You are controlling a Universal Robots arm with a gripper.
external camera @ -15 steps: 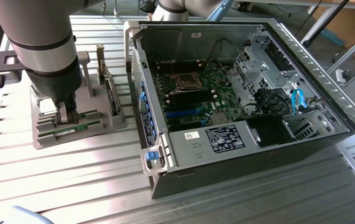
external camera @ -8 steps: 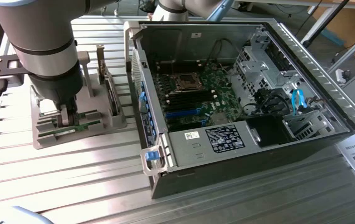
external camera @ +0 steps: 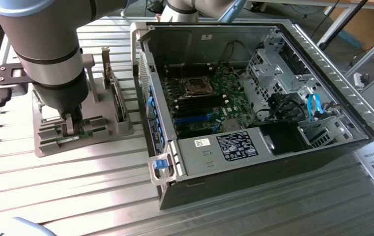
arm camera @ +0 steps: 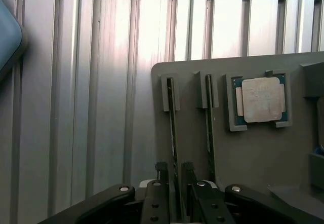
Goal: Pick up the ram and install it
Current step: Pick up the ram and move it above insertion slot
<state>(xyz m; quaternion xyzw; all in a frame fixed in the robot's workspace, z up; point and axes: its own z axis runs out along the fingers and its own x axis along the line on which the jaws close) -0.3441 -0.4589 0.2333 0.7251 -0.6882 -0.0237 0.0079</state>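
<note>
1. Down low now: the fingers (arm camera: 161,173) are part open, one on each side of the ram (arm camera: 174,127), and not closed on it. Nothing is held.
2. The ram stands on edge in a slot of the grey holder (arm camera: 253,153), right between the fingertips.
3. A second stick (arm camera: 208,112) stands upright in the next slot, just beside the first. Further along the holder, a silver processor (arm camera: 260,100) lies flat in its pocket.
4. From the exterior view, the arm (external camera: 45,54) reaches straight down onto the holder. The holder sits on the slatted surface (external camera: 62,196), at the exterior view's left of the open case (external camera: 272,169).
5. That view takes in the motherboard (external camera: 206,98) lying inside the case, well apart from the holder.
6. The wrist view gives the close look: both sticks seen edge-on, with the fingers straddling the nearer one.
</note>
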